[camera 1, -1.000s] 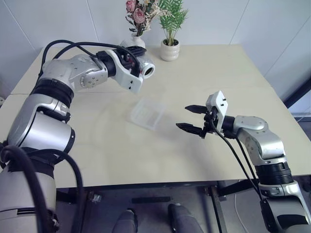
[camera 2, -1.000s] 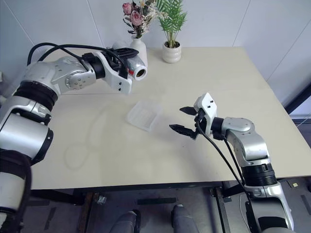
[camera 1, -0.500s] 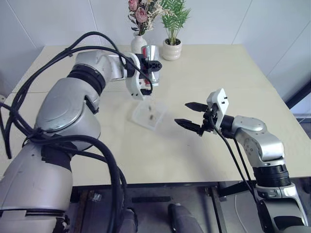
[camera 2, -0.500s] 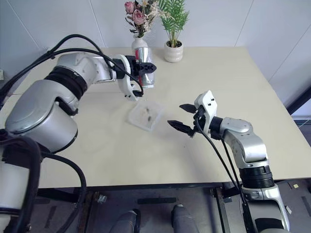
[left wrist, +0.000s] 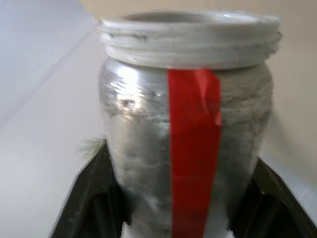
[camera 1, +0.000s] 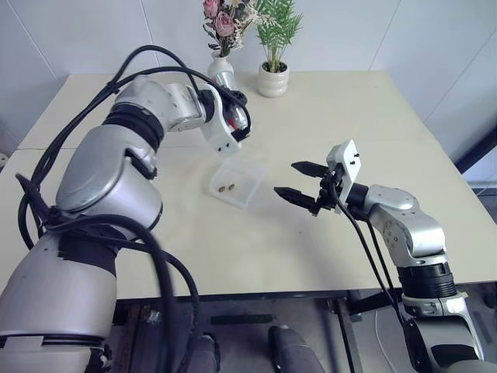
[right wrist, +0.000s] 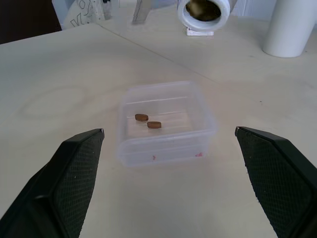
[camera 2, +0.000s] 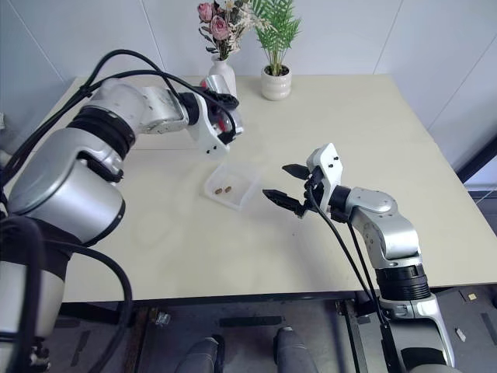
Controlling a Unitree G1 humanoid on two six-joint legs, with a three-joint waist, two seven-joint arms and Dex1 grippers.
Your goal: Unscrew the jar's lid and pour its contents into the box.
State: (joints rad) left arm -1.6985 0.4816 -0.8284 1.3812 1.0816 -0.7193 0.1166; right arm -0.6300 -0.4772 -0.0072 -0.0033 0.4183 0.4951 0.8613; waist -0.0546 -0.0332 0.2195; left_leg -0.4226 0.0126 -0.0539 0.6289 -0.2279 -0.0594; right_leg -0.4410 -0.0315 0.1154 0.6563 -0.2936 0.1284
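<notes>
My left gripper (camera 1: 236, 118) is shut on the jar (left wrist: 188, 139), a silvery jar with a red stripe and a bare threaded mouth. It holds the jar tipped on its side in the air, just behind the box (camera 1: 237, 183). The jar's open mouth (right wrist: 204, 11) faces the box. The box is a clear shallow tray on the table, and two small brown pieces of the contents (right wrist: 147, 121) lie in it. To the right of the box, my right gripper (camera 1: 286, 178) hangs open and empty, pointing at it. The lid is out of view.
A white flower vase (camera 1: 221, 66) and a small potted plant (camera 1: 272, 78) stand at the back of the beige table (camera 1: 365, 116), just behind the jar. The table's right half and front strip are bare.
The left arm swung the jar down and tipped it by the box. The box held nothing a second ago and now holds two brown pieces. The right gripper has stayed put.
</notes>
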